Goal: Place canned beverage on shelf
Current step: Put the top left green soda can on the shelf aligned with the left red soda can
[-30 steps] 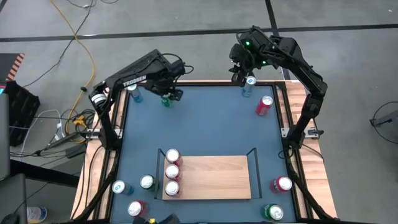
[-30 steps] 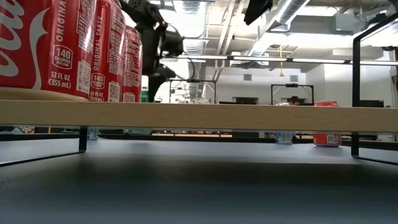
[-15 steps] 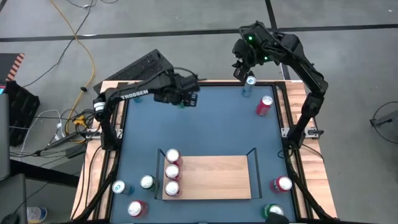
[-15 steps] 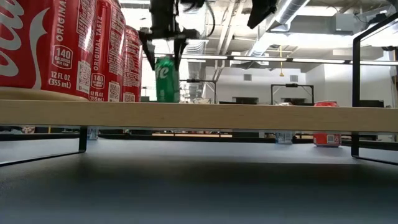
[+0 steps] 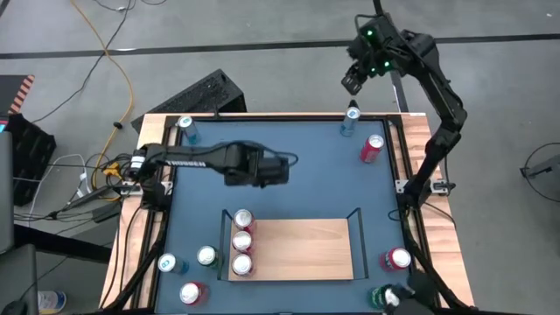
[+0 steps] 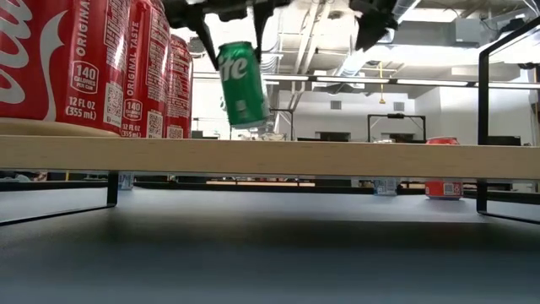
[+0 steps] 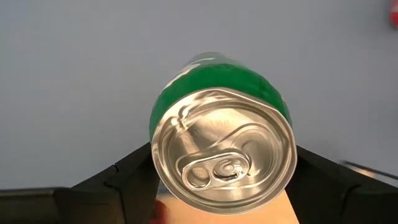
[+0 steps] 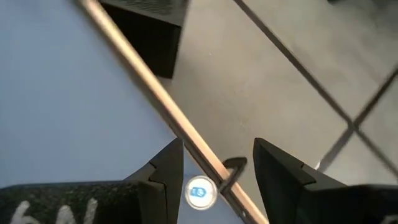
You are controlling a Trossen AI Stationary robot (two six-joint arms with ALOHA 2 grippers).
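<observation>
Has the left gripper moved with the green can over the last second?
Yes. In the high view the left gripper, shut on the green can, has swung from the table's far edge toward the shelf.

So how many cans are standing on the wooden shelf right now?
3, all red, in a row along the shelf's left end: top can, middle can, bottom can in the high view. The green can hangs in the left claw, off the shelf.

A yellow cable runs across the grey floor beyond the blue tabletop. A black case sits on the floor beside the tabletop.
</observation>
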